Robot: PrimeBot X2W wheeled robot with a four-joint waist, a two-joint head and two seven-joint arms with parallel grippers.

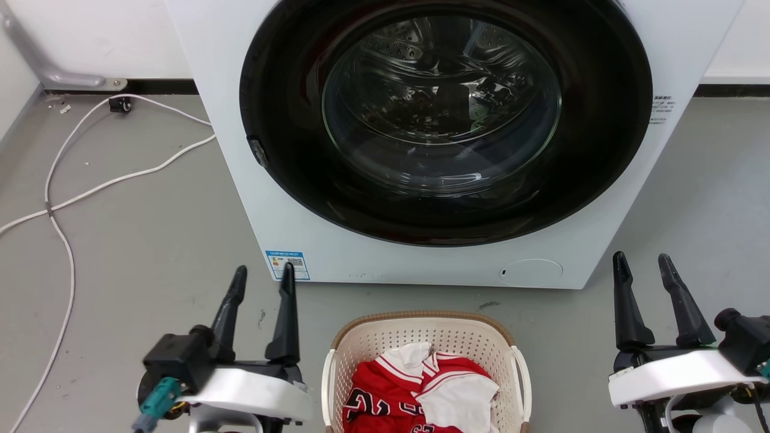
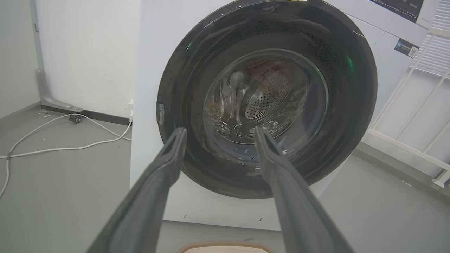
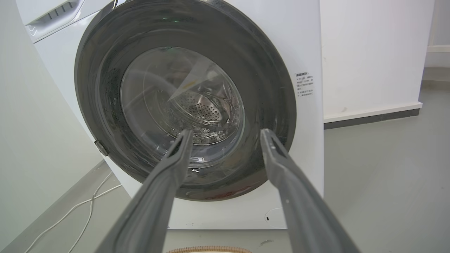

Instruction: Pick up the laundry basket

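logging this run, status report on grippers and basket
Left gripper open, empty. Right gripper open, empty. Laundry basket on floor between them, untouched, clothes inside. Washing machine close behind, door shut.

bright, even, diffuse light falls on the washing machine (image 1: 337, 264). its white front is nearly washed out, and the grey floor (image 1: 150, 252) before the machine carries only faint, soft shadows. the door glass (image 1: 442, 102) in the machine's middle holds pale reflections, and a bright streak crosses it in the right wrist view. the head view is sharp. both wrist views bow the machine's straight edges, and the left gripper (image 2: 219, 129) and the right gripper (image 3: 225, 131) blur below the machine, close to the lens.
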